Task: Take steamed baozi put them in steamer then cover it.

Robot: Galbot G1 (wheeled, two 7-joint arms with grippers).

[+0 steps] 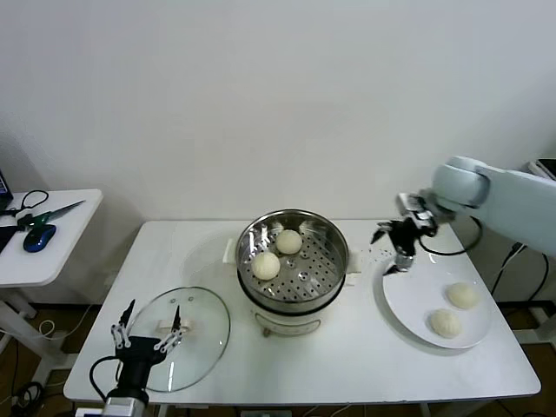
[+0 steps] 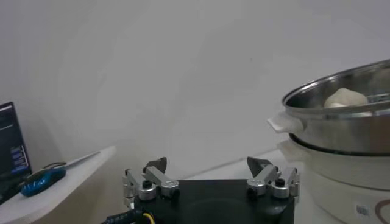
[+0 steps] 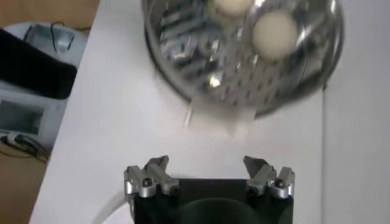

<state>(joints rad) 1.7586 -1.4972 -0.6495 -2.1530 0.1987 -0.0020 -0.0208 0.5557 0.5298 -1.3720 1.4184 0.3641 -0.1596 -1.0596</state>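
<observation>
Two steamed baozi (image 1: 277,253) sit on the perforated floor of the steamer (image 1: 294,261), which stands at the middle of the tabletop (image 1: 200,252), a little toward the far edge. They lie on its left and far side, so the near and right part of the basket is bare for the ones to come. The other two baozi (image 1: 453,309) wait on a white plate (image 1: 401,297) near the right edge, toward the near right corner, close to the arm that serves them.

The right gripper (image 1: 395,246) hangs in the air between the steamer and the plate, above the plate's far-left rim, its fingers spread and holding nothing. The right wrist view looks down past those released fingers at the steamer with its two buns. By my judgement the task is about half done, and this arm is placed to go to the plate for the third bun.

The cover (image 1: 178,337) lies flat near the near left corner, handle up, well clear of the steamer so that loading is not hindered. The left gripper (image 1: 146,335) is parked just at its near-left rim, fingers open and empty, likely waiting to lift it once all four buns are in.
</observation>
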